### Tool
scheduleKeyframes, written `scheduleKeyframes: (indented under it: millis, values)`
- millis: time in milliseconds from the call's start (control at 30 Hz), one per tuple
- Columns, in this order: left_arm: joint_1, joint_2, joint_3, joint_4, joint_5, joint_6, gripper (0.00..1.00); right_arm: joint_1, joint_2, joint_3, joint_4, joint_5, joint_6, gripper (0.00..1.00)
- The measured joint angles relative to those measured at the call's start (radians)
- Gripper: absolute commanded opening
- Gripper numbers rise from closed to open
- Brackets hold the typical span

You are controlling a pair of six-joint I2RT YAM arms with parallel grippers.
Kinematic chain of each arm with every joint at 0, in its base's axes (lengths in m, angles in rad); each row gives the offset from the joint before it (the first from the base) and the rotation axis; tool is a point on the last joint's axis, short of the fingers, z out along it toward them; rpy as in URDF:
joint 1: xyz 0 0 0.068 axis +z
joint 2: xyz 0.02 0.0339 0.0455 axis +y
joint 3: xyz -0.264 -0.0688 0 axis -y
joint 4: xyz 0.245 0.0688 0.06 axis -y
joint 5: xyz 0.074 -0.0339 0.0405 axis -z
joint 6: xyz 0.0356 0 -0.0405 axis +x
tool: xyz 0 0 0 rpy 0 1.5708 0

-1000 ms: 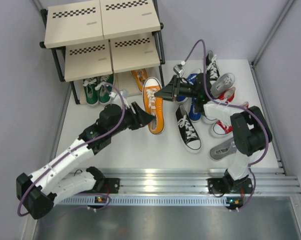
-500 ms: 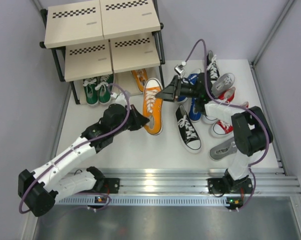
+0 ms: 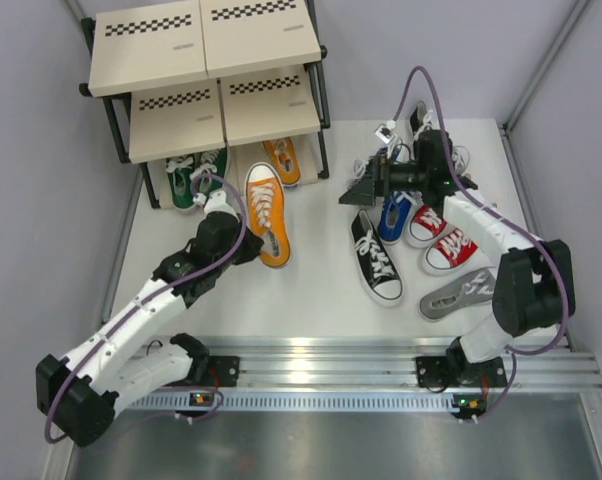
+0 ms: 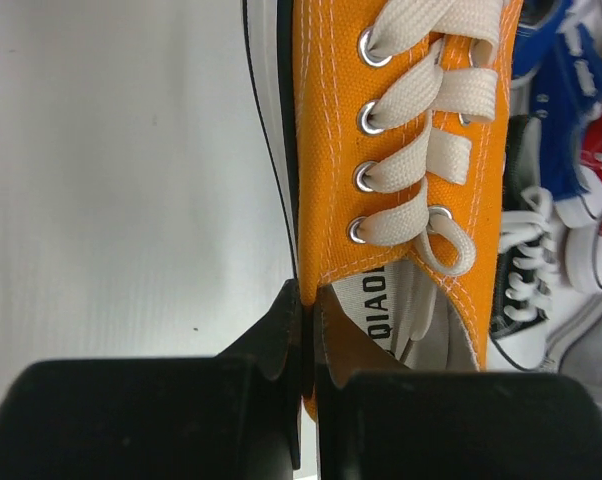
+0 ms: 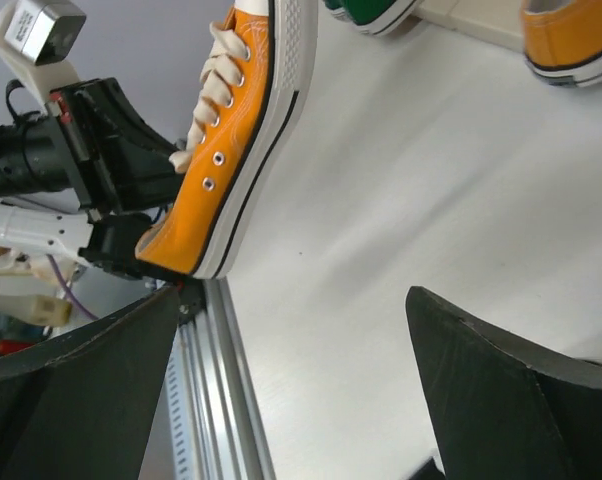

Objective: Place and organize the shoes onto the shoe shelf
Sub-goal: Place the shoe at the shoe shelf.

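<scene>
On L wrist cam only, L hand [image 4: 304,318] pinches orange shoe [image 4: 401,150].

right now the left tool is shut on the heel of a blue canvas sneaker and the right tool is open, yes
Wrong colour: the left tool is shut on the heel of an orange canvas sneaker (left wrist view). The right tool is open.
</scene>
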Motion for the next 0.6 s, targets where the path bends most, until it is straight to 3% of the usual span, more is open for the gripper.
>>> scheduleKeyframes:
  millis: [267,600]
  values:
    - [0.19,0.179,-0.013,0.042,0.041,0.037,0.0,-0.125,-0.101,-0.098,-0.07,-0.021,-0.151,0.97]
    - [0.304,0.441,0.048,0.163,0.114,0.092,0.0,-0.19,-0.115,-0.125,-0.087,-0.037,-0.175,0.97]
